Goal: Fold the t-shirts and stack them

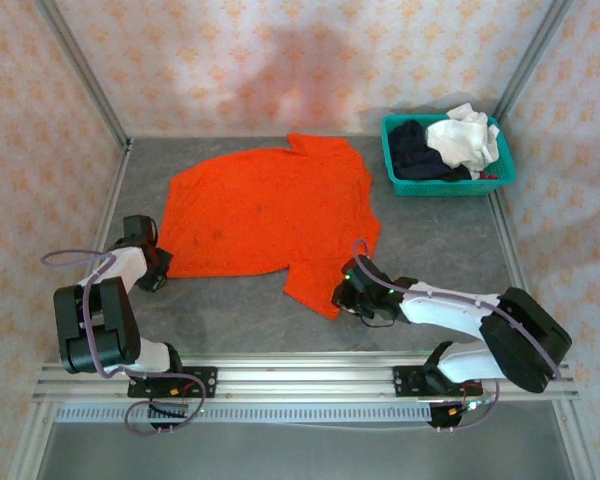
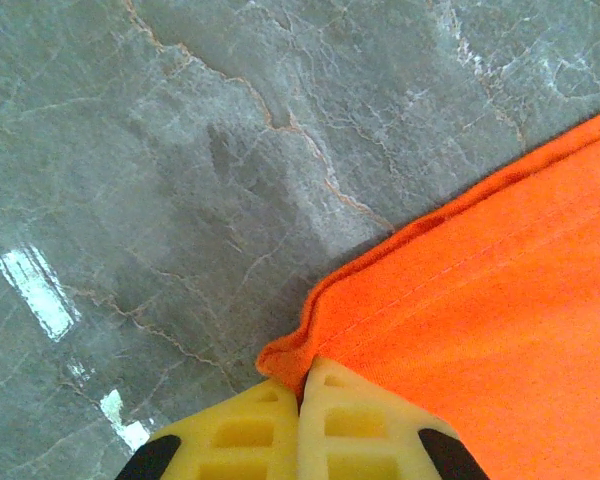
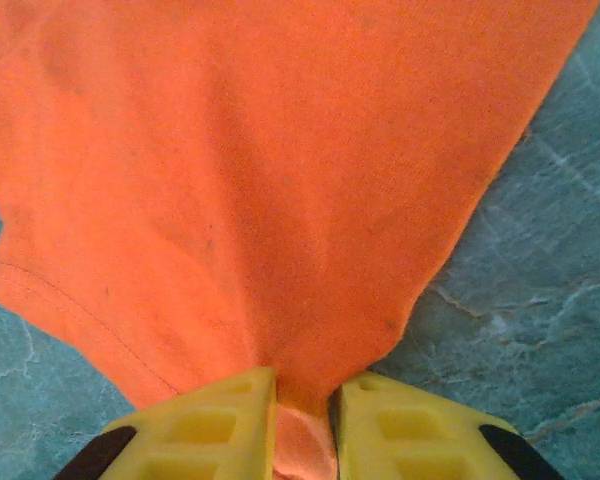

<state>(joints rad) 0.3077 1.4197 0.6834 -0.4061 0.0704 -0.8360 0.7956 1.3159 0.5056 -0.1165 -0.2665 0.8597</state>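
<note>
We see the orange t-shirt (image 1: 270,205) spread flat across the middle of the grey table (image 1: 230,310). Our left jaws are pressed together on the shirt's near-left hem corner, close to the table's left edge. Our right jaws pinch the near-right sleeve, with cloth bunched between the yellow fingers (image 3: 220,425). At the far right, a teal mesh basket (image 1: 408,186) holds a crumpled white garment (image 1: 465,140) and a dark navy garment (image 1: 412,148).
</note>
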